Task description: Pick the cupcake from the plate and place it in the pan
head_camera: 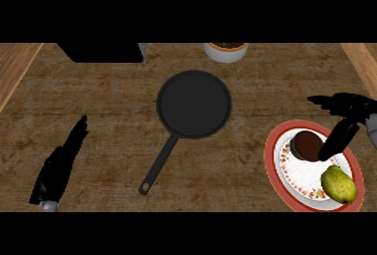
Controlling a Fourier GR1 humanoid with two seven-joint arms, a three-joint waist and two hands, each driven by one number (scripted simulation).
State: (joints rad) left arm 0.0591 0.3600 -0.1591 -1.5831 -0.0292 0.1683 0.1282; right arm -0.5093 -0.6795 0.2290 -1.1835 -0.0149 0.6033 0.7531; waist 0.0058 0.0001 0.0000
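A brown cupcake sits on the red-rimmed white plate at the right. My right hand hovers over the plate's upper right, fingers spread, with its thumb reaching down beside the cupcake's right side; it is open and not closed round the cupcake. The black pan lies at the centre, its handle pointing toward the lower left, nothing inside it. My left hand rests at the lower left, fingers straight and pointing up.
A green pear lies on the plate's lower right, close to the cupcake. A white pot with dark contents stands at the back centre. A black box sits at the back left. Wooden edges border both sides.
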